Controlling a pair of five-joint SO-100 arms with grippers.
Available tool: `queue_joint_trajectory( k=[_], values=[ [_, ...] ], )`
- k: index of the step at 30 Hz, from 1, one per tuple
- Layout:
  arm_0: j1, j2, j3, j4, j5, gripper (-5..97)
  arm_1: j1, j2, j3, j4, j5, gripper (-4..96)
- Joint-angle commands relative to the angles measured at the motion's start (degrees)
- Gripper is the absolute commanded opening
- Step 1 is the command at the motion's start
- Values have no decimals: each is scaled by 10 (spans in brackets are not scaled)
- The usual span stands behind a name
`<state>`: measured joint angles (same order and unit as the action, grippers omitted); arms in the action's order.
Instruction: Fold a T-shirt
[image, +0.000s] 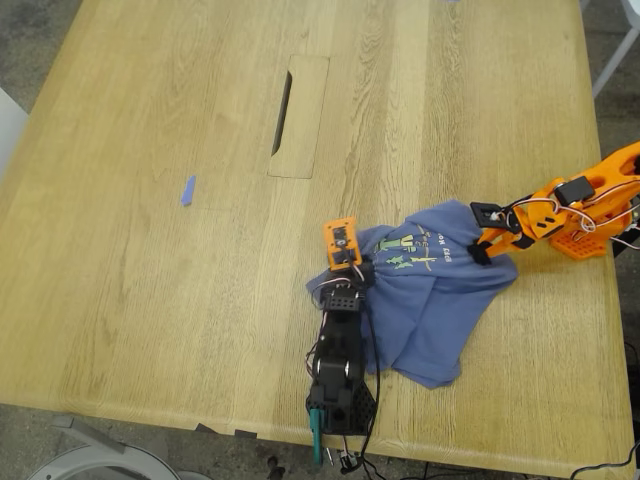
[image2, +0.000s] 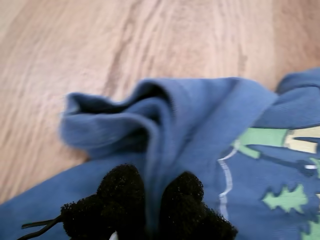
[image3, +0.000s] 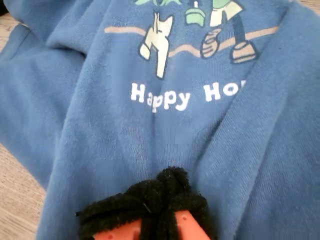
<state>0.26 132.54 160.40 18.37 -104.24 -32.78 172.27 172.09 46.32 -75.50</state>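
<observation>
The slate-blue T-shirt (image: 430, 310) lies crumpled on the wooden table (image: 150, 300), near the front edge toward the exterior view's right. Its green cartoon print (image: 405, 250) faces up. My first gripper (image: 348, 270), on the black arm at the front, is shut on a raised fold of the T-shirt (image2: 165, 125) at its edge on the exterior view's left, with cloth pinched between the black pads (image2: 122, 195). My second gripper (image: 484, 248), on the orange arm at the exterior view's right, is shut on the T-shirt (image3: 100, 140) just below the white lettering (image3: 160, 97).
A tiny blue scrap (image: 187, 190) lies on the bare wood toward the exterior view's left. A dark cable slot (image: 282, 112) sits in an inset panel at the table's middle back. The orange arm's base (image: 580, 235) stands at the table's edge on the exterior view's right.
</observation>
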Motion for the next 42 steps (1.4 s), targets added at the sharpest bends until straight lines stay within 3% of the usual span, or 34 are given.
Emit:
queue_joint_trajectory(
  k=[1, 11, 20, 27, 35, 42],
  values=[
    [-42, 57, 4, 49, 0, 132, 6, 16, -11, 22, 2, 0],
    [-87, 205, 4, 172, 19, 130, 80, 51, -102, 148, -4, 0],
    [-118, 310, 7, 252, 31, 130, 214, 93, -200, 322, -13, 0],
    [-185, 460, 25, 364, 34, 130, 387, 127, -227, 394, -40, 0],
    [-291, 683, 40, 528, 35, 111, 684, 199, -202, 384, -78, 0],
    [-387, 740, 54, 541, 35, 105, 928, 226, -180, 348, -99, 0]
  ],
)
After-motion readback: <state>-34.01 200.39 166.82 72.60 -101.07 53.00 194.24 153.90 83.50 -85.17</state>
